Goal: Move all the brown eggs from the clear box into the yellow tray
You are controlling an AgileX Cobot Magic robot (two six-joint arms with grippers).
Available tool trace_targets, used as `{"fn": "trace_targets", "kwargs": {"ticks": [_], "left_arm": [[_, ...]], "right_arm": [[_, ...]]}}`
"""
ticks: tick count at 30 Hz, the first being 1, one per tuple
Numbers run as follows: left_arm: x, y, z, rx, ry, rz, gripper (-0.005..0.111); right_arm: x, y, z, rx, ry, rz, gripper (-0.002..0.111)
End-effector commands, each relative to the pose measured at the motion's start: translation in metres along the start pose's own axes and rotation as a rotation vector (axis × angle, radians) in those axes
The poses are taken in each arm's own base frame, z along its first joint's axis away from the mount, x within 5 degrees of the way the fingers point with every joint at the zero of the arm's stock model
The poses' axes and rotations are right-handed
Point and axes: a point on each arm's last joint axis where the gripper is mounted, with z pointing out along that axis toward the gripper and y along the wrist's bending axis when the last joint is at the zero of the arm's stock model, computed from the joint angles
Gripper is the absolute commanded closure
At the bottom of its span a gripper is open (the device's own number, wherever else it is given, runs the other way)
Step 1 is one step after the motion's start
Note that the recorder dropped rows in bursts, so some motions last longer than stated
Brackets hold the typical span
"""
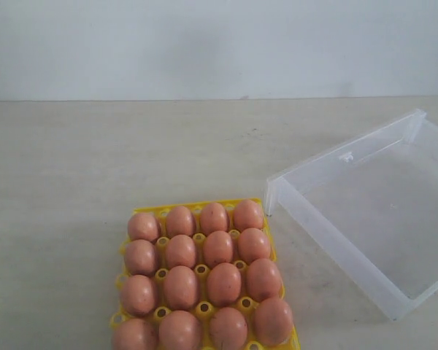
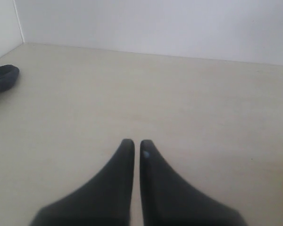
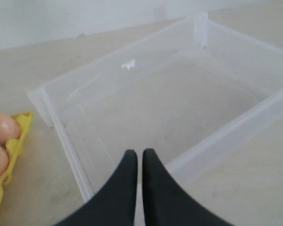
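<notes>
Several brown eggs fill the yellow tray at the front centre of the table, four to a row. To its right stands the clear box, with no eggs inside. Neither arm shows in the exterior view. In the left wrist view my left gripper is shut over bare tabletop, holding nothing. The right gripper is shut and empty well above the table, pointing toward the clear box; a corner of the yellow tray with three brown eggs shows at that view's edge.
A pale wall runs along the table's far edge. A dark rounded object lies on the table at the edge of the left wrist view, near a side wall. The clear box has a small tab on its far wall.
</notes>
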Motion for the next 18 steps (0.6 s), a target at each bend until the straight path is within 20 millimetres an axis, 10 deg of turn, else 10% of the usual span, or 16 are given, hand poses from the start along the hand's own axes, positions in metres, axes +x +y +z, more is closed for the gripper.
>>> {"fn": "trace_targets", "kwargs": {"ticks": [1,18], "left_arm": [[0.0009,-0.0002,0.0002,0.003,-0.002,0.005,0.103],[0.0009,-0.0002,0.0002,0.003,-0.002,0.005,0.103]], "right_arm": [[-0.0188,0.0010,-0.0026,-0.006,-0.205,-0.027,0.108],[-0.0190,0.0006,-0.0026,0.000,-0.208,-0.046,0.108]]}}
